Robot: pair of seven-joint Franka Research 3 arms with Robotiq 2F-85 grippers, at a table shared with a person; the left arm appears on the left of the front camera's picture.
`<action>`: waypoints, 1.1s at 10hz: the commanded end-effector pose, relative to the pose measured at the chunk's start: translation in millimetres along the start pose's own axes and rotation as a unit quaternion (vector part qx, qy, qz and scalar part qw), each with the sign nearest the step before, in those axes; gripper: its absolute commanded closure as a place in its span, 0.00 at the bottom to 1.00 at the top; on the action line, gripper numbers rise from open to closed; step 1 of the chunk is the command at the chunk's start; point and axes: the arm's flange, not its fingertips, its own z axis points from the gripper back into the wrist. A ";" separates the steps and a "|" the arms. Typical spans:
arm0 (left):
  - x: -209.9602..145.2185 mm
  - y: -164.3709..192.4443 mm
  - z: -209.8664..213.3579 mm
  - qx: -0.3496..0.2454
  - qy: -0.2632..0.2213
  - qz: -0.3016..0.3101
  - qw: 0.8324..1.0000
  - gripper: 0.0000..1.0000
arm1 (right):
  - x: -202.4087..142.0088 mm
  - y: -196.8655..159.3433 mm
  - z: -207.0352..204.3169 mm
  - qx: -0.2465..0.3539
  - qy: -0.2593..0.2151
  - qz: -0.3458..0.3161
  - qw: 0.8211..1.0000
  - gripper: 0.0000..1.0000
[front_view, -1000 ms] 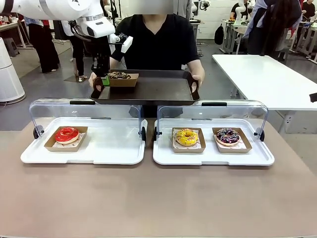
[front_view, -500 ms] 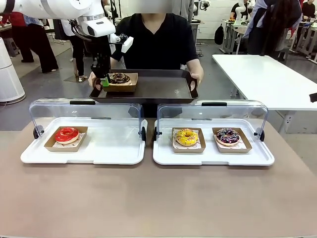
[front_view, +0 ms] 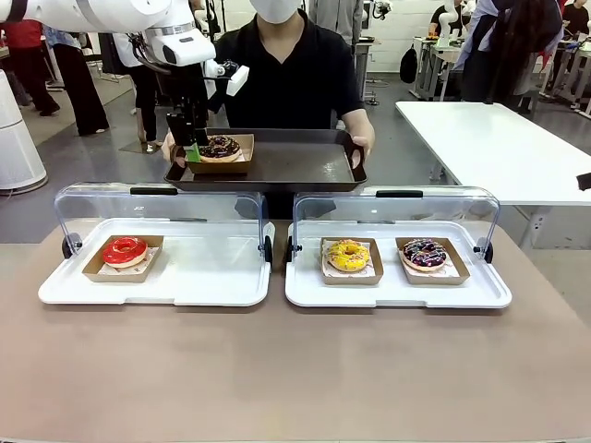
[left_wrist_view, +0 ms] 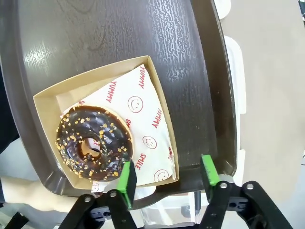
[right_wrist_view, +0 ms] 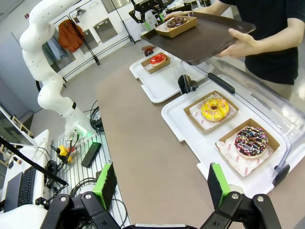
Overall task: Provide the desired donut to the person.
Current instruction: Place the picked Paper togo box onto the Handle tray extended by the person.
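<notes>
Cardboard, thin and light, makes the box (front_view: 222,167) bearing the soft, smear-prone chocolate donut (left_wrist_view: 110,138) on the dark tray (left_wrist_view: 143,28) the person (front_view: 286,74) holds, left pincer (left_wrist_view: 167,171) wide open, empty, by its corner; probably best gripped by a side wall, level.

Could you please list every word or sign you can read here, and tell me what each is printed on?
"YUMMY": red, repeated on the paper liner under the chocolate donut.
"SMILE": red, on the same liner.
Smiley-face signs: red, between those words.
The liners under the yellow donut and the sprinkled donut: print too small to read.
</notes>
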 end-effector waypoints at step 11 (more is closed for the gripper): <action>-122.3 -134.1 18.7 0.030 -0.055 -0.010 0.998 0.00 | 0.6 -1.7 0.7 0.004 -0.012 0.005 1.000 0.00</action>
